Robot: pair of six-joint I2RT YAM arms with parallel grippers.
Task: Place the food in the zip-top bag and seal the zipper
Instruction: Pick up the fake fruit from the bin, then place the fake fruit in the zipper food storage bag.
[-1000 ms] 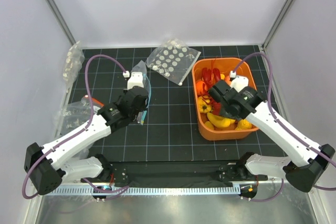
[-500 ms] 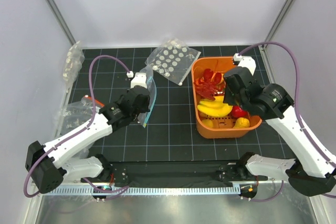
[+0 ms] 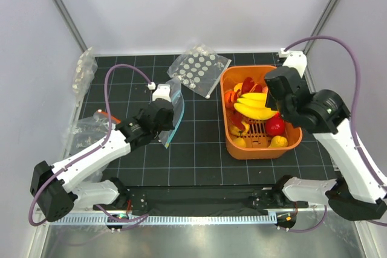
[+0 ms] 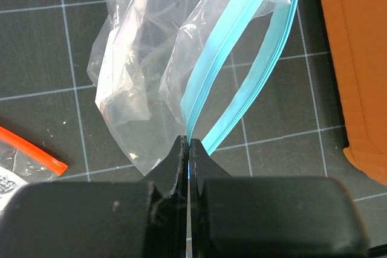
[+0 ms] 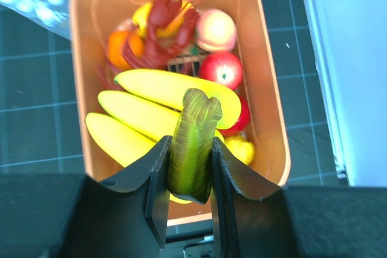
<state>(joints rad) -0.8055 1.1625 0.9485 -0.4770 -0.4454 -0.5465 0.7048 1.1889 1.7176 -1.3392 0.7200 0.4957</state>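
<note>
My right gripper is shut on the green stem of the yellow banana bunch and holds it up over the orange basket; the bunch also shows in the top view. A small orange and a yellow piece lie in the basket. My left gripper is shut on the light-blue zipper strip of the clear zip-top bag and holds it up with its mouth gaping, left of the basket.
The basket also holds a red lobster toy, red apples and a pink round piece. A dotted clear bag lies at the back. Bags with orange-red strips lie at left.
My right gripper has lifted the banana bunch up over the basket. My left gripper has moved the bag slightly to the right, its mouth gaping.
</note>
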